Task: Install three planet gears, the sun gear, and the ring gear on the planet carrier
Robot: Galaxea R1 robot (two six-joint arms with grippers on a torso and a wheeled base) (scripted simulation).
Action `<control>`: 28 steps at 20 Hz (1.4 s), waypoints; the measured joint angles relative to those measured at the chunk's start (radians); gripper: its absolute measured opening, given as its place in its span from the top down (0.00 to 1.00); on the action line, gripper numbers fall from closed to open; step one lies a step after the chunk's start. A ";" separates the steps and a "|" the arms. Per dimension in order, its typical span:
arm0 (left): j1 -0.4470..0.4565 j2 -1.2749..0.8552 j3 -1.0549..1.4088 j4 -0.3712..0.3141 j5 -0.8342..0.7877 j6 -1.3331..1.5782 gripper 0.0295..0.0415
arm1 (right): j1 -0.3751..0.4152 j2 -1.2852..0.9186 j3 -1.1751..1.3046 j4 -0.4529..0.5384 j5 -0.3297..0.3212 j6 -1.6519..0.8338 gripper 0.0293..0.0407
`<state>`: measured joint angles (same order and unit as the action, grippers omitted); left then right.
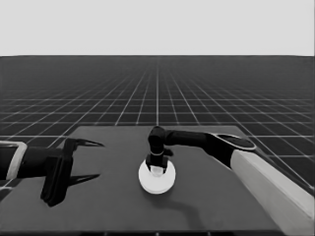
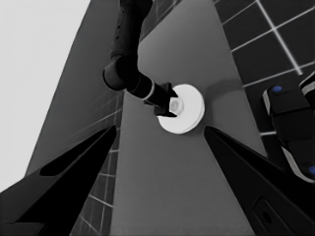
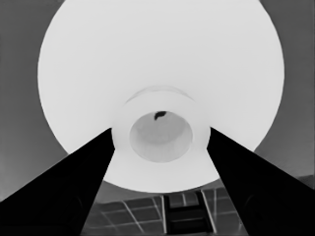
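- One white round part, the larger round part (image 1: pixel 157 178), is seen near the middle of the surface (image 1: pixel 206 196); no gears or smaller round part are visible, so they are judged to be covered by it.
- The right gripper (image 1: pixel 157 166) is placed over the raised hub (image 3: pixel 160 132) of that part, with its jaws set on either side of the hub and apparently closed against it.
- The left gripper (image 1: pixel 88 160) is parked well to the left of the part, jaws spread wide and empty.
- The last step, seating the top part, is judged to be in hand; release and a straight lift are called for next.
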<state>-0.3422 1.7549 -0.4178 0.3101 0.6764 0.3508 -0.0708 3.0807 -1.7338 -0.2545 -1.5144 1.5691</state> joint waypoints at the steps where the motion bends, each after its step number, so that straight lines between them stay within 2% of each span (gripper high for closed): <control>1: 0.000 0.000 0.000 0.000 0.000 0.000 0.25 | 0.000 0.000 0.000 0.000 0.000 0.009 0.51; 28: 0.000 0.000 0.000 0.000 0.000 0.000 0.25 | -0.013 -0.002 -0.002 0.000 -0.001 0.244 0.51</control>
<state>-0.3422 1.7549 -0.4178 0.3101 0.6764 0.3508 -0.0836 3.0783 -1.7358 -0.2545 -1.5150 1.8133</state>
